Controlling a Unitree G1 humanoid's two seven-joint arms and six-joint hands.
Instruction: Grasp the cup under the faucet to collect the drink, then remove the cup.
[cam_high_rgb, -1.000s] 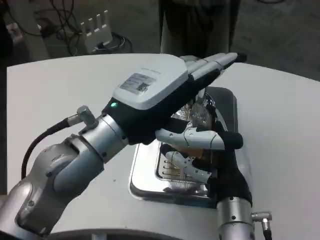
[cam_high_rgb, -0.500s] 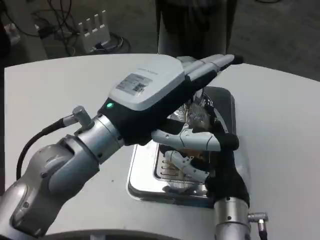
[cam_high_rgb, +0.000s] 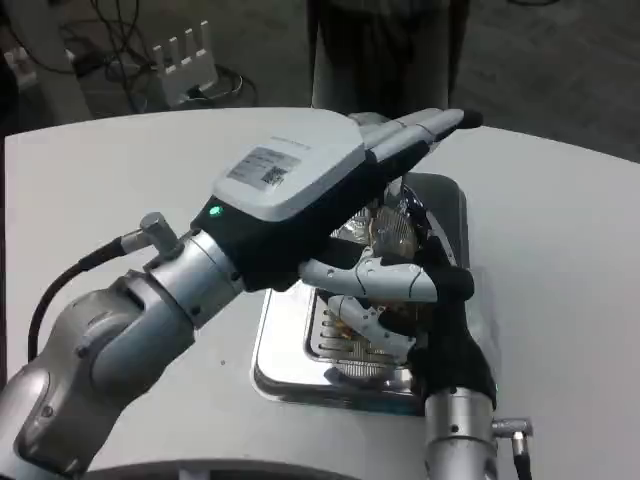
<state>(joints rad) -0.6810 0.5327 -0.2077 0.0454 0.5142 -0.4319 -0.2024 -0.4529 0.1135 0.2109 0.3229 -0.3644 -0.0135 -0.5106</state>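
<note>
Over a steel tray (cam_high_rgb: 290, 372) on the white bench (cam_high_rgb: 120, 190), the left robot hand (cam_high_rgb: 300, 185) stretches flat, fingers apart and empty, while whether the right robot hand (cam_high_rgb: 405, 300) holds anything is hidden.

White table (cam_high_rgb: 120, 190), floor cables (cam_high_rgb: 130, 40)

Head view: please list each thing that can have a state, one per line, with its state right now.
Left hand: raised over the tray, fingers stretched out flat, holding nothing.
Right hand: over the tray, fingers curled; whether it holds a cup cannot be told.
Metal tray: flat on the white table, mostly covered by both hands.
Dispenser fitting: partly hidden; flow cannot be told.
</note>
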